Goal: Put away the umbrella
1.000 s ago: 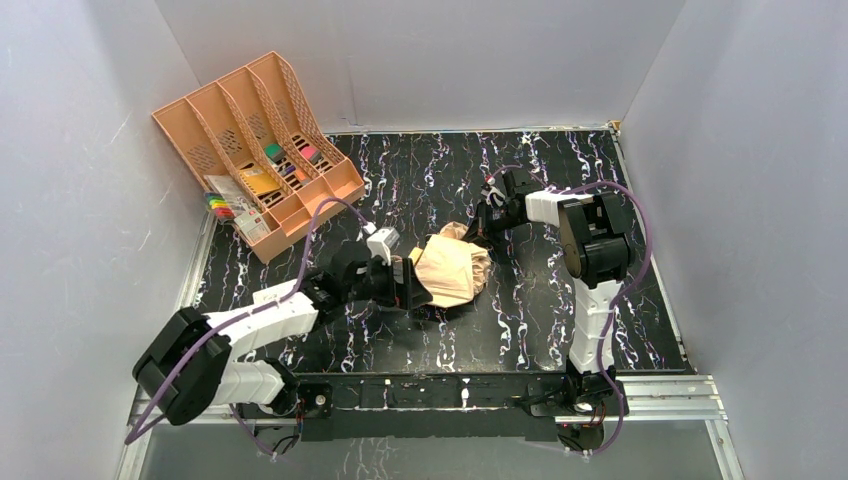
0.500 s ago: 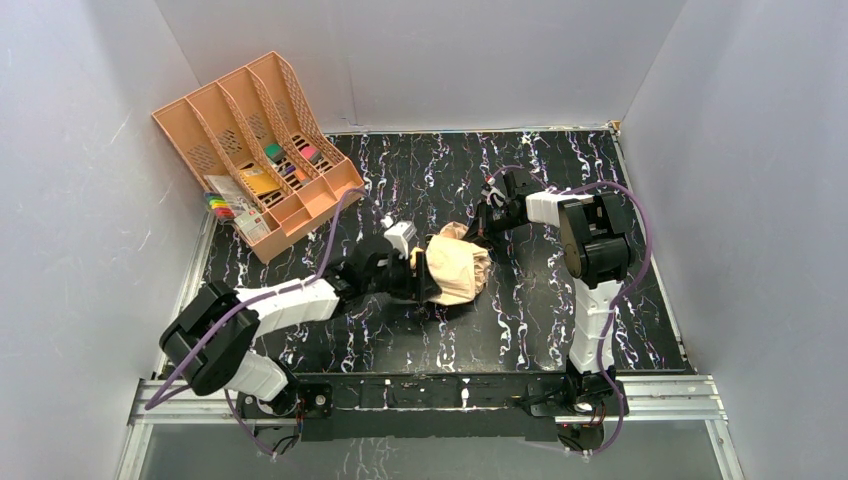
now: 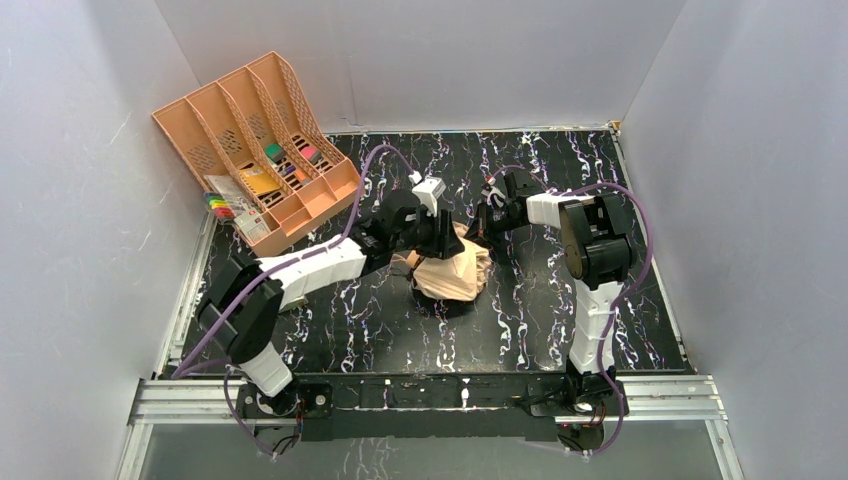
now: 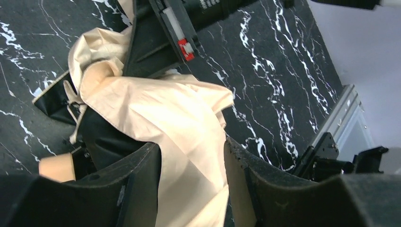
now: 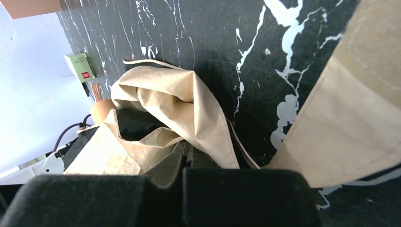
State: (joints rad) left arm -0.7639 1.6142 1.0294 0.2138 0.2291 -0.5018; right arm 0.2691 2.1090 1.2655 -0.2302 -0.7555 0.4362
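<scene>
The umbrella (image 3: 455,272) lies crumpled mid-table, pale tan fabric with black lining showing. Its tan handle (image 4: 56,166) pokes out at the left side. My left gripper (image 3: 440,238) hangs over the umbrella's far-left part. In the left wrist view the left gripper (image 4: 191,175) has its jaws partly apart, with a fold of tan fabric (image 4: 189,142) lying between them. My right gripper (image 3: 479,231) sits at the umbrella's far-right edge. In the right wrist view the right gripper (image 5: 183,170) is shut on a dark strip of the umbrella (image 5: 189,109).
A peach-orange divided file tray (image 3: 255,150) with small coloured items stands at the back left. White walls close in three sides of the black marbled table (image 3: 560,180). A metal rail (image 3: 430,395) runs along the near edge.
My left arm swung from the umbrella's near-left side up and over to its far-left part, and its jaws narrowed around the fabric. The right arm stayed put.
</scene>
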